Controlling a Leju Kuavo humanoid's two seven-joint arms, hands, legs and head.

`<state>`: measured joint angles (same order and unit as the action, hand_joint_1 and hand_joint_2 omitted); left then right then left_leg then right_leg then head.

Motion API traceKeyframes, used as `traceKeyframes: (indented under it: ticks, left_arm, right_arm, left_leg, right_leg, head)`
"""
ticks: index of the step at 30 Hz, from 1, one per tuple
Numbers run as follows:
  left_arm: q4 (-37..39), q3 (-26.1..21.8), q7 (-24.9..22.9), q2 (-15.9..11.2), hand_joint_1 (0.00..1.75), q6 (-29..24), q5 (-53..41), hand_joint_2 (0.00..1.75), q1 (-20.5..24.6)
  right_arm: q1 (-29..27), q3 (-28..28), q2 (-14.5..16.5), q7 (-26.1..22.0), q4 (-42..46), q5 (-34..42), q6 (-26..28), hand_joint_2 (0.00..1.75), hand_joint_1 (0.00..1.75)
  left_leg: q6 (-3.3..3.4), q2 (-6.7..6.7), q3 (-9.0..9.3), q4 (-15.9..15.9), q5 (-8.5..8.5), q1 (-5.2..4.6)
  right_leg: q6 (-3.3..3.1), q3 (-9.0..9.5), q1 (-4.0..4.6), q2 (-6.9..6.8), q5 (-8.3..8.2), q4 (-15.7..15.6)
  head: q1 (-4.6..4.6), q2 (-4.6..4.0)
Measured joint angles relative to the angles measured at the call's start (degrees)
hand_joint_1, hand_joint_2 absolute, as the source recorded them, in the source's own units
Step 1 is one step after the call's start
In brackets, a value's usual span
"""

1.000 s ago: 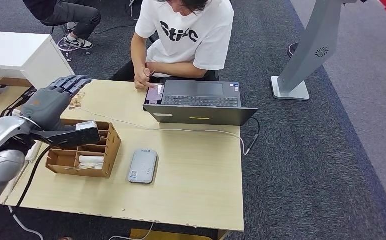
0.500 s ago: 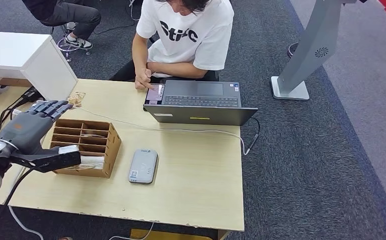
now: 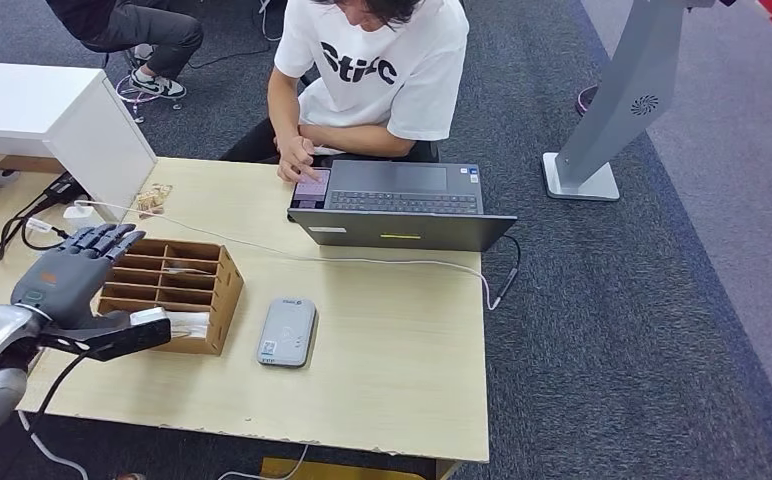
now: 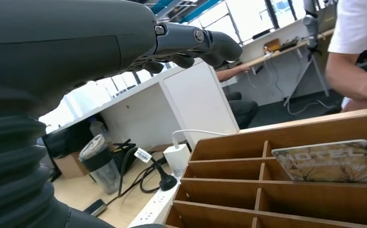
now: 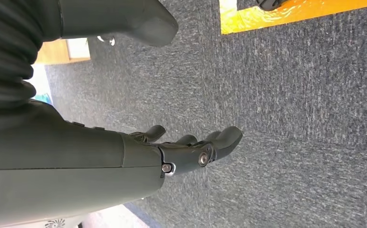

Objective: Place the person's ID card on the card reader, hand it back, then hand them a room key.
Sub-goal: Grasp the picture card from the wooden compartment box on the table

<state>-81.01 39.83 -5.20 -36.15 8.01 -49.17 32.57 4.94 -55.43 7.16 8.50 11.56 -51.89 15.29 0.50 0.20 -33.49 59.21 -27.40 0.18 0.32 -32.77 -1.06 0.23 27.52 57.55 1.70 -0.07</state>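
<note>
My left hand (image 3: 67,285) hovers with its fingers spread and nothing in it, over the near left corner of a wooden compartment box (image 3: 217,285). The left wrist view shows the left hand (image 4: 77,47) above the box (image 4: 286,199), where a printed hotel key card (image 4: 329,161) stands in one slot. White cards (image 3: 184,322) lie in the box's front slot. The grey card reader (image 3: 285,332) lies flat on the table right of the box. The seated person's hand (image 3: 295,158) touches a small pinkish flat item (image 3: 310,188) beside the laptop. My right hand (image 5: 181,152) hangs over carpet, holding nothing.
An open laptop (image 3: 397,205) stands at the table's far side, and a white cable (image 3: 362,262) runs across the table (image 3: 382,360) in front of it. A white cabinet (image 3: 52,115) and a power strip with plugs (image 3: 72,212) are at the far left. A grey stand base (image 3: 582,180) is on the carpet to the right.
My left hand has dropped and drawn back toward me, from above the box's far side to its near left corner. The person's hand has shifted slightly onto the pinkish item.
</note>
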Motion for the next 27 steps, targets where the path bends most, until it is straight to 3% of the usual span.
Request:
traceKeyframes:
  ticks: [6,13,27]
  left_arm:
    - [10.2,-1.7,1.0,5.8,0.00,-4.3,-3.5,1.75,-0.1]
    - [17.6,-4.1,2.5,10.5,0.00,-6.9,-5.9,1.75,0.3]
    - [24.9,-5.6,4.8,15.8,0.00,-9.1,-8.3,1.75,3.8]
  right_arm:
    - [0.1,0.0,0.1,0.1,0.0,-1.2,-0.3,1.75,0.00]
    - [0.1,0.0,0.1,0.2,0.0,-2.0,-0.5,1.75,0.00]
    - [0.1,0.2,0.1,-0.3,0.0,-3.2,-0.8,1.75,0.00]
  left_leg:
    - [0.00,0.02,0.01,0.0,0.00,0.00]
    - [0.00,0.01,0.00,0.0,0.00,0.00]
    - [0.00,0.01,0.00,0.0,0.00,0.00]
  right_leg:
    - [-0.01,0.00,0.00,0.02,-0.03,0.0]
    - [-0.01,-0.02,0.00,0.01,-0.02,0.0]
    - [-0.02,-0.01,0.00,0.02,-0.04,0.0]
  head:
    - [0.01,0.00]
    - [0.00,0.00]
    - [-0.01,0.00]
